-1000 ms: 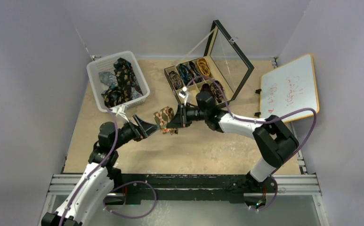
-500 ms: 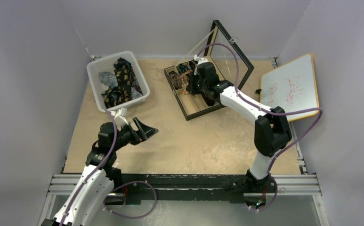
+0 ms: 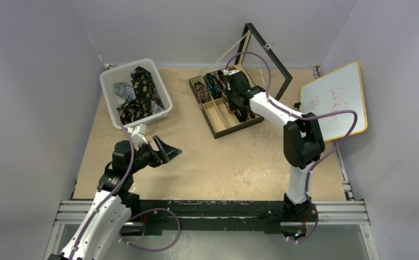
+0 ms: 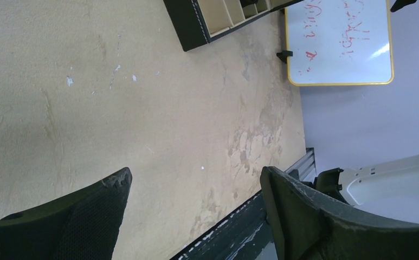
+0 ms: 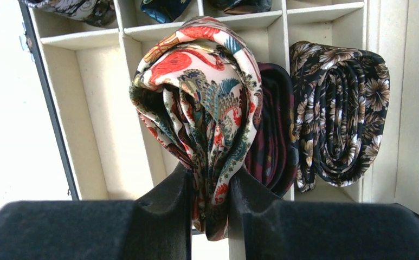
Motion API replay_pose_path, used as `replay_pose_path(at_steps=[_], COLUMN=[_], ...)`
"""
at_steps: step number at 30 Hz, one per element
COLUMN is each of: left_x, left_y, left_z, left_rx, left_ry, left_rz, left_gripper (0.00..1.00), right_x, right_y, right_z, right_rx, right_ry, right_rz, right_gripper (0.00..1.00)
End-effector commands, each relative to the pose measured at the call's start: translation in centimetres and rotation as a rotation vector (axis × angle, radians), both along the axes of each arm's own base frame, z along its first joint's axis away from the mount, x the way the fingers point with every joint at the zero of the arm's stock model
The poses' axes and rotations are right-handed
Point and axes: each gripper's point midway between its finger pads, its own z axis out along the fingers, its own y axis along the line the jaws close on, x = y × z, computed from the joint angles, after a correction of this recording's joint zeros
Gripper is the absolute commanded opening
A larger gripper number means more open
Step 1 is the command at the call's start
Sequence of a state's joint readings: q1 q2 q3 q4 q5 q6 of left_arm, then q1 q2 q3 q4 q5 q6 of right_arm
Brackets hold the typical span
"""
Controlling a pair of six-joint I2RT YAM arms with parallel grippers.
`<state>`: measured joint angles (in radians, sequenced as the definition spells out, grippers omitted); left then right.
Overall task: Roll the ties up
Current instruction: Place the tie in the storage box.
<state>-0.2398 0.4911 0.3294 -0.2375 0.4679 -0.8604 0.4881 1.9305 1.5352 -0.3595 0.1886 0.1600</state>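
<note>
jaws on my left gripper (image 3: 168, 149) stand wide apart, released and holding nothing, hovering over the bare tan table (image 3: 223, 162) near my left base. up beyond it, at the far left, sits the white basket (image 3: 108, 86), and loose ties (image 3: 140, 89) lie heaped inside, dark florals mostly.

moving right, there's the black box (image 3: 238, 127) with its tan compartments, glass lid (image 3: 266, 65) propped open behind. more coils (image 3: 202, 92) fill the far row.

now my right gripper (image 5: 210, 187) is reaching right over that box, clenched on the rolled tie (image 5: 201, 81). it's a cream one with red and teal bird-like figures, pinched at its lower end so the roll bulges out above my fingertips. wrist view puts it in front of the near row of compartments; i can't tell whether it touches the floor of one.

just behind it and to its right sits a dark red coil (image 5: 275, 135), and one compartment further right a black floral coil (image 5: 340, 119) fills its slot.

far right, a whiteboard (image 3: 334, 100) with red scribbles leans at the table's edge.
</note>
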Motion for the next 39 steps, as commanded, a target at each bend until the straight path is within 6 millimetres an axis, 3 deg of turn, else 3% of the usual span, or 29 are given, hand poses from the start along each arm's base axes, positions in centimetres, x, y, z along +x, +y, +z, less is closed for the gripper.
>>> replay_pose_path(at_steps=[1, 6, 12, 20, 30, 35, 39], left_x=[0.2, 0.4, 0.3, 0.2, 0.1, 0.1, 0.1], left_y=[-0.1, -0.2, -0.7, -0.9, -1.0, -1.0, -1.0], left_z=[1.2, 1.1, 1.9, 1.8, 1.9, 1.9, 1.7], left_rx=[0.019, 0.018, -0.001, 0.001, 0.012, 0.006, 0.007], left_ry=[-0.045, -0.039, -0.059, -0.054, -0.051, -0.047, -0.044], left_rz=[-0.020, -0.022, -0.053, -0.076, -0.094, -0.094, -0.093], left_gripper=[0.87, 0.87, 0.86, 0.86, 0.86, 0.86, 0.86], right_x=[-0.1, -0.1, -2.1, -3.3, -2.7, -2.2, -1.6], right_y=[0.1, 1.0, 2.3, 2.5, 1.4, 0.9, 1.1], right_z=[1.0, 2.6, 4.5, 1.1, -1.1, -1.1, 0.6], right_rx=[-0.030, 0.024, 0.127, 0.097, 0.018, -0.004, 0.027], right_ry=[0.000, -0.015, 0.022, 0.138, 0.156, 0.145, 0.107], right_rz=[0.045, 0.067, 0.117, 0.149, 0.121, 0.105, 0.100], right_gripper=[0.00, 0.00, 0.00, 0.00, 0.00, 0.00, 0.00])
